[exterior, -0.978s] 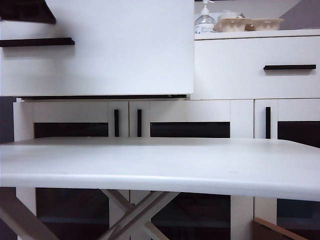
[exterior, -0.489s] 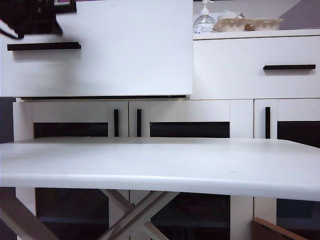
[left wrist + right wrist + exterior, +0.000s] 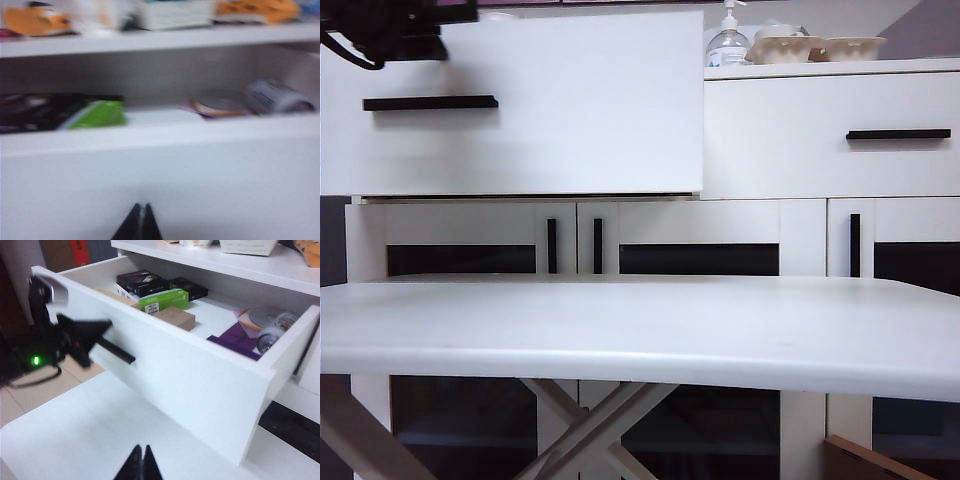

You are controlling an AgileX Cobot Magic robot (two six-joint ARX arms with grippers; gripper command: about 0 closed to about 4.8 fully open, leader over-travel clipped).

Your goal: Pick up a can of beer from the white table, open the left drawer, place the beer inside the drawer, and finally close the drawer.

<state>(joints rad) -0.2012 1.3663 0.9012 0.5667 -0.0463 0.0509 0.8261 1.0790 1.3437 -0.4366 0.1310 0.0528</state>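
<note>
The left drawer [image 3: 570,100] stands pulled out from the cabinet, its black bar handle [image 3: 430,102] facing me. The can of beer [image 3: 272,332] lies on its side inside, at the drawer's right end, and shows blurred in the left wrist view [image 3: 277,97]. My left gripper [image 3: 141,205] is shut and empty, its tips against the white drawer front; the right wrist view shows it [image 3: 108,324] beside the handle. The left arm [image 3: 395,25] shows at the top left. My right gripper [image 3: 141,447] is shut and empty above the white table [image 3: 640,330].
Inside the drawer lie a green box [image 3: 165,299], black boxes [image 3: 142,284], a brown box [image 3: 174,317] and a purple sheet [image 3: 235,342]. On the cabinet top stand a pump bottle [image 3: 728,40] and egg cartons [image 3: 815,47]. The right drawer [image 3: 800,150] is closed.
The drawer front has drawn back toward the cabinet and looks smaller. The left arm has moved at the top left, with the drawer front. The right gripper has stayed put.
</note>
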